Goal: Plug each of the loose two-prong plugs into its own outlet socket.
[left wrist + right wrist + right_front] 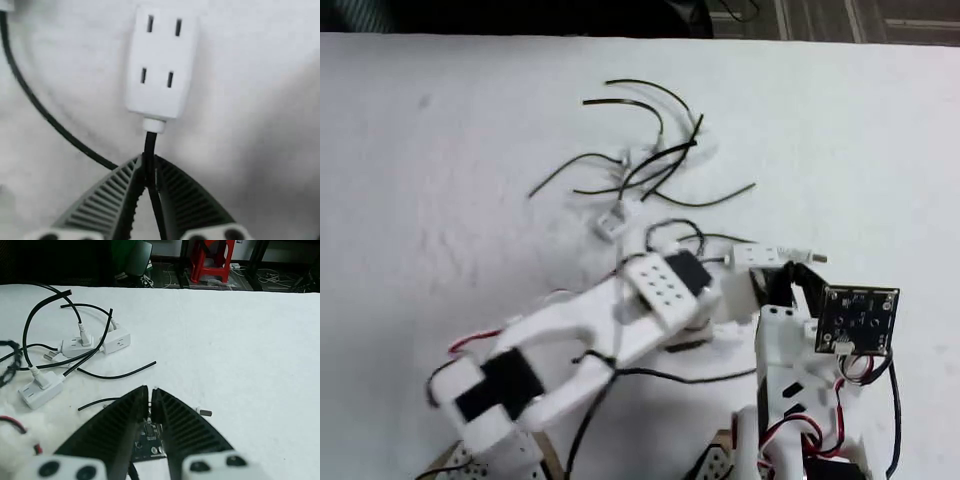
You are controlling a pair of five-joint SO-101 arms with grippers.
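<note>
The left gripper (pixel 149 166) sits near the middle of the table (pixel 440 150), pinched tight on the black cord (pixel 149 144) just behind a white outlet block (pixel 160 65). Both of the block's sockets are unfilled. Farther off lies a tangle of cords (pixel 650 160) with more outlet blocks (pixel 117 342). To the right, a white plug (pixel 756 257) lies with its prongs pointing right, just by the right gripper (pixel 150 397). That gripper's fingers are drawn together to a thin slit.

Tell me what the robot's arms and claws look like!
The left arm and right arm are white plastic with black motor blocks and red and black wires. The left gripper and right gripper have dark, ribbed, wedge-shaped fingers.
</note>
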